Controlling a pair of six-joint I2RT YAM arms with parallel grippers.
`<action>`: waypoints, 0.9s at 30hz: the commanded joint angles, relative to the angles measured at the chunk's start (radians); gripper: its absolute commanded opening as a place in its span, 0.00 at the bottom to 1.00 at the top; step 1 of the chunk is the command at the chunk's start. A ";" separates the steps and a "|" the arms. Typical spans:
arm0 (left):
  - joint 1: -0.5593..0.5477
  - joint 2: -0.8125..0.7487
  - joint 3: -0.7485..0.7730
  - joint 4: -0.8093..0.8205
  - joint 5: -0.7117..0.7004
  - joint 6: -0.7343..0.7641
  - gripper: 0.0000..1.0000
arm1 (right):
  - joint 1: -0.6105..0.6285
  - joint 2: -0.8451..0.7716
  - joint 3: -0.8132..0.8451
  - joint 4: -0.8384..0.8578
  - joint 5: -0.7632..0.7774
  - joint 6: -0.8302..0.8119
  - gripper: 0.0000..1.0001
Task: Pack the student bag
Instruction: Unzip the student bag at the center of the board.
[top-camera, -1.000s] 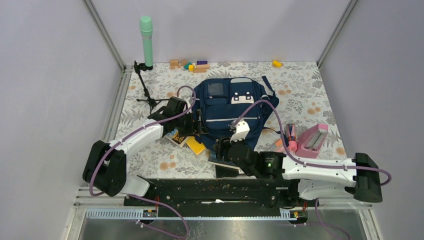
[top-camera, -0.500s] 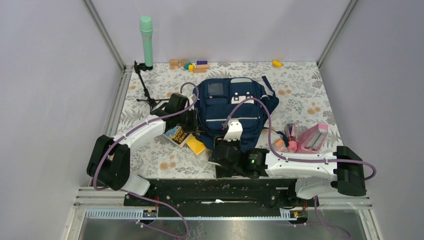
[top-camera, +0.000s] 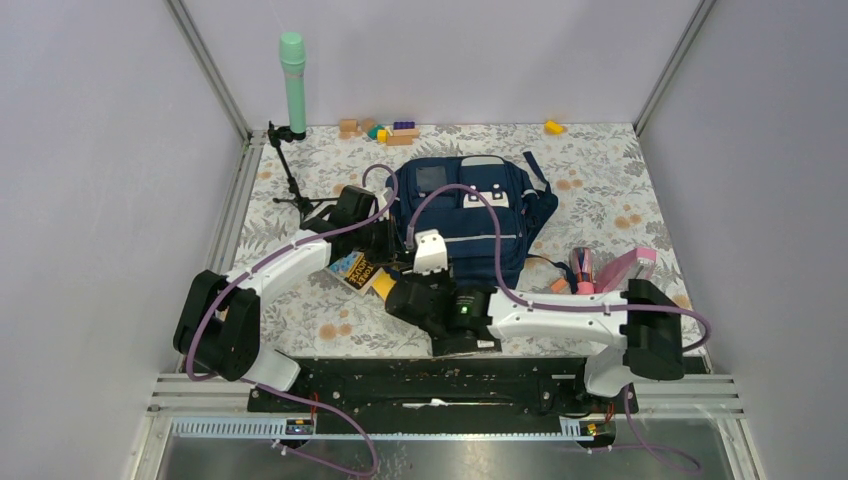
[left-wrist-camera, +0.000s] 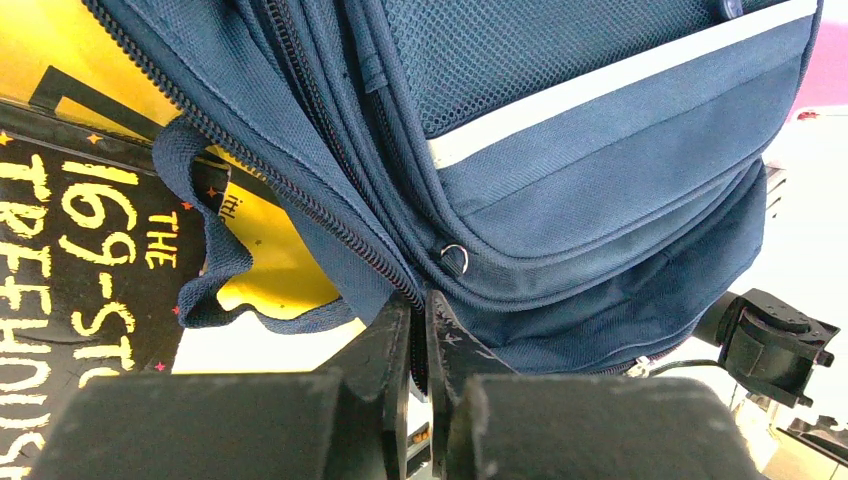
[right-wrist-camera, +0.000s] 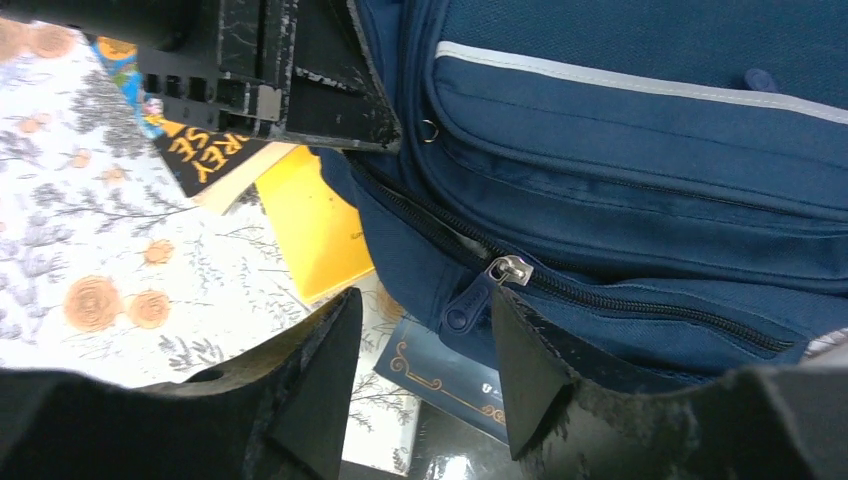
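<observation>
A: Navy student bag (top-camera: 470, 225) flat, front up, centre of floral mat (top-camera: 620, 190). Packed?

B: Not yet, by the looks. Zip mostly shut; books (top-camera: 358, 270) + pink case (top-camera: 630, 268) outside, beside it. Left gripper (left-wrist-camera: 420, 335) clamped shut on bag edge nr zip. Right gripper (right-wrist-camera: 425, 350) open, straddling zip pull (right-wrist-camera: 478, 297), not gripping.

A: Hidden?

B: Can't see bag's inside. Near edge behind right arm.

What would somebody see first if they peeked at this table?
The big navy student bag lying in the middle of the flowery table, with both arms reaching to it. The left gripper pinches the bag's edge, and the right gripper stands open by a zipper pull. A tall mint-green tube stands at the back left.
</observation>
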 joint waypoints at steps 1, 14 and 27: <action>0.002 -0.055 -0.002 0.059 0.049 0.011 0.04 | 0.005 0.066 0.094 -0.180 0.106 0.029 0.56; 0.002 -0.049 -0.003 0.055 0.044 0.015 0.04 | -0.011 0.117 0.111 -0.204 0.093 0.040 0.51; 0.001 -0.048 -0.001 0.051 0.040 0.019 0.04 | -0.045 0.131 0.106 -0.224 0.117 0.034 0.46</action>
